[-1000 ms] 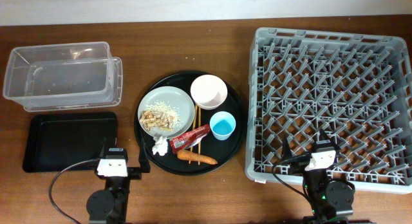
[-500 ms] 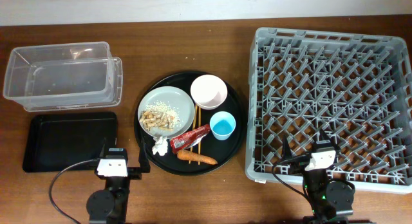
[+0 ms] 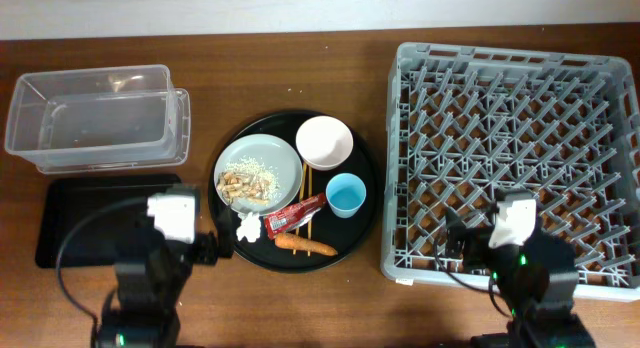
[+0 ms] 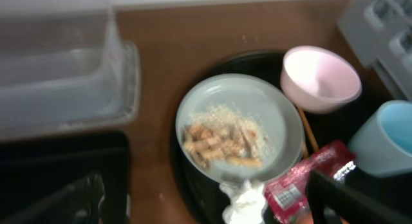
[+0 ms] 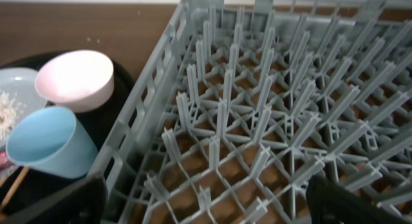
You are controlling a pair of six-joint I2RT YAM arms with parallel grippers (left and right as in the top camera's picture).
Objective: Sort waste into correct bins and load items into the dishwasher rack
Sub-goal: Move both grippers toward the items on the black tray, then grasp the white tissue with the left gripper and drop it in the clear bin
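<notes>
On the round black tray, a grey-green plate (image 3: 258,168) (image 4: 238,121) holds beige food scraps (image 3: 248,181) (image 4: 222,137). A white-pink bowl (image 3: 324,141) (image 5: 74,79), a blue cup (image 3: 346,195) (image 5: 45,141), a red wrapper (image 3: 295,215) (image 4: 309,182), a white tissue (image 3: 247,226) (image 4: 244,201), a carrot (image 3: 306,245) and chopsticks (image 3: 310,188) lie beside it. My left gripper (image 3: 215,250) (image 4: 206,208) is open and empty, raised at the round tray's left edge. My right gripper (image 3: 452,246) (image 5: 203,211) is open and empty over the front left of the grey rack (image 3: 515,148) (image 5: 270,108).
The clear tub (image 3: 95,118) (image 4: 58,76) stands at the back left, with the shallow black tray (image 3: 90,203) in front of it. The round black tray (image 3: 225,213) sits between the bins and the rack. Cables trail from both arms at the table's front.
Both arms have lifted and turned in place, the left beside the round tray, the right over the rack's front. No object has moved.
</notes>
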